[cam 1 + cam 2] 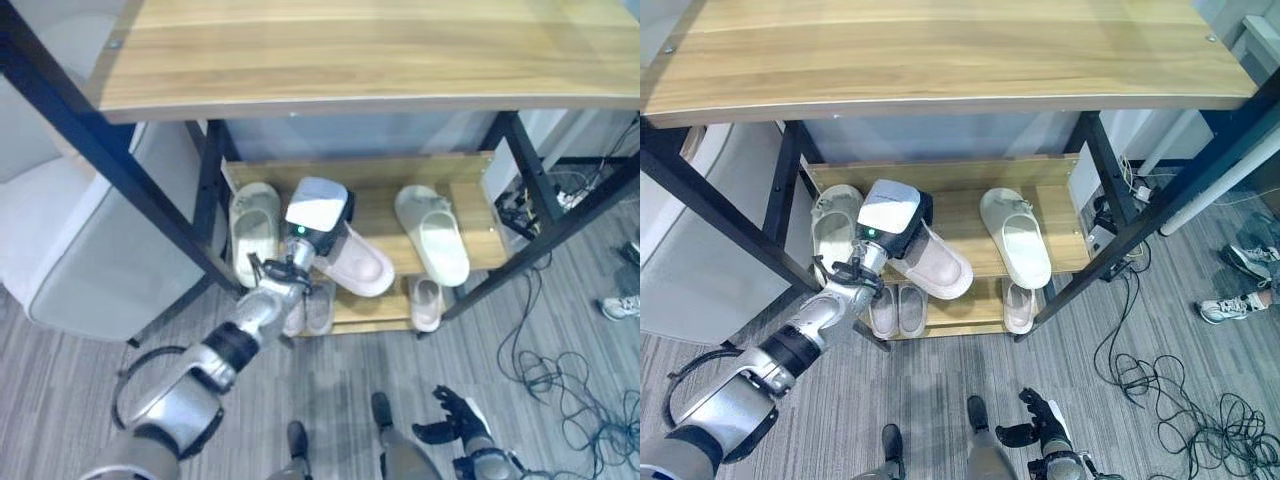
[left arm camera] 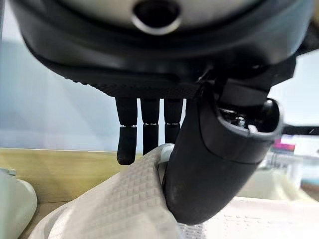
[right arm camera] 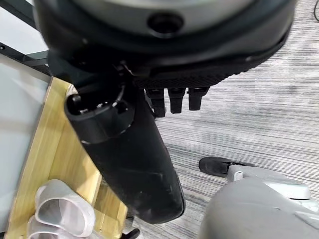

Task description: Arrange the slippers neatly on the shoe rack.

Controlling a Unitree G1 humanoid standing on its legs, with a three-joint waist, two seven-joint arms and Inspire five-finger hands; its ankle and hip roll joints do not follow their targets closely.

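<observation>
My left hand (image 2: 209, 159) is shut on a pale pink slipper (image 1: 358, 262), with thumb and fingers pinching its textured strap (image 2: 124, 204). The slipper lies slanted in the middle of the rack's upper wooden shelf (image 1: 375, 195). A cream slipper (image 1: 254, 228) rests at the shelf's left end. A white one (image 1: 435, 235) lies toward the right end. On the lower shelf are a small pair (image 1: 310, 310) and a single slipper (image 1: 426, 302). My right hand (image 1: 452, 418) hangs low over the floor, fingers relaxed, holding nothing.
The rack's wide wooden top (image 1: 350, 50) on black legs is above the shelves. A grey seat (image 1: 90, 250) stands to the left. Cables (image 1: 560, 380) and a power strip (image 1: 520, 210) lie on the floor to the right, near a person's shoe (image 1: 622, 305).
</observation>
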